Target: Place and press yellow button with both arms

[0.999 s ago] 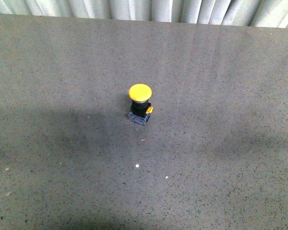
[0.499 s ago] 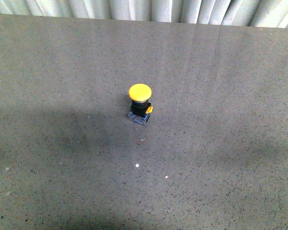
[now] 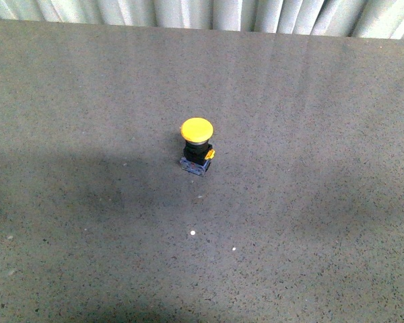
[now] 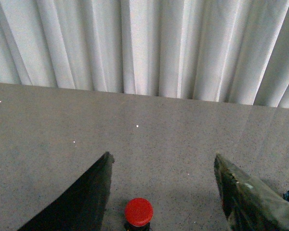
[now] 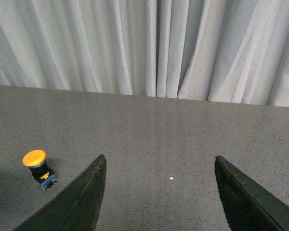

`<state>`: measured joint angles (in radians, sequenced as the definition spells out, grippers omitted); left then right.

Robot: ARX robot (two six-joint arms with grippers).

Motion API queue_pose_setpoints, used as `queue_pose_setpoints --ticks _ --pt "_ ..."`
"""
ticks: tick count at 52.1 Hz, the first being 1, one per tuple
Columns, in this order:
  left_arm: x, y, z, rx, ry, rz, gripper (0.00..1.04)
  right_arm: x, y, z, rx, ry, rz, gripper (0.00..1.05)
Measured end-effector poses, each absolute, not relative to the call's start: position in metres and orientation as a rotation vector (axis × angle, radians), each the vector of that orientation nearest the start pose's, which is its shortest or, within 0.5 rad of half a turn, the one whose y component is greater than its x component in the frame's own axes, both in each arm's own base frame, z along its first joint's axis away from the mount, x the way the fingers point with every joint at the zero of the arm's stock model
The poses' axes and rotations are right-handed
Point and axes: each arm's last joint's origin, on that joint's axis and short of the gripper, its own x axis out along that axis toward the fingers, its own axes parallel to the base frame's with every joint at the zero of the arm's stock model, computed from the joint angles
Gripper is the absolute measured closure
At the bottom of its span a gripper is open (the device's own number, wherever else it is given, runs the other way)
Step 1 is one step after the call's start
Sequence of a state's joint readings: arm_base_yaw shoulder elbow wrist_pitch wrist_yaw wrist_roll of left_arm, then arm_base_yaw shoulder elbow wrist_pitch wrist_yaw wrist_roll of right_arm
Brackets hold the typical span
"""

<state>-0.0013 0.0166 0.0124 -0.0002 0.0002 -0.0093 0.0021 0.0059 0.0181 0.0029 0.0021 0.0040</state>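
In the front view, the near part of the table (image 3: 87,269) is bare speckled grey, marked only by two small white specks (image 3: 192,233) and a broad shadow band across its middle. Beyond the specks, near the centre of the table, the yellow button (image 3: 196,145) stands upright on its small square base, cap uppermost, with its tiny yellow tab on the right side of its body. Nothing touches it. Pleated white curtains (image 3: 209,13) hang behind the far table edge.

In the left wrist view, the left pincer (image 4: 166,192) is spread wide with nothing gripped. A red button (image 4: 138,212) stands on the table between its two fingers (image 4: 82,202), touching neither.

In the right wrist view, the right pincer (image 5: 159,192) is likewise spread wide and holds nothing. The yellow button (image 5: 37,168) stands outside one of its fingers (image 5: 79,202), apart from it. No containers are visible.
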Motion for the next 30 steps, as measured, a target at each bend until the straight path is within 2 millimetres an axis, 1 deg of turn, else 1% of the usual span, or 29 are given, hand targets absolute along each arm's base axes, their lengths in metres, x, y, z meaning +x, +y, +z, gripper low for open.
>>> queue_pose_setpoints --ticks 3,5,6,8,9,12,30 --pt "0.098 -0.0001 0.1664 -0.009 0.004 -0.002 0.24 0.0969 0.0002 0.1695 0.004 -0.015 0.0 0.26" --pt "0.098 -0.0001 0.1664 -0.009 0.004 -0.002 0.17 0.0969 0.0001 0.1695 0.004 -0.015 0.0 0.19" --pt "0.098 -0.0001 0.1664 -0.009 0.005 -0.002 0.16 0.0969 0.0002 0.1695 0.004 -0.015 0.0 0.18" --pt "0.098 -0.0001 0.1664 -0.009 0.004 -0.002 0.09 0.0969 0.0001 0.1696 0.004 -0.016 0.0 0.11" --pt "0.098 -0.0001 0.1664 -0.007 0.004 -0.002 0.08 0.0969 0.0001 0.1695 0.004 -0.015 0.0 0.08" --pt "0.098 -0.0001 0.1664 -0.007 0.004 -0.002 0.1 0.0969 0.0001 0.1695 0.004 -0.015 0.0 0.09" --pt "0.098 -0.0001 0.1664 -0.007 0.004 -0.002 0.09 0.0969 0.0002 0.1695 0.004 -0.015 0.0 0.09"
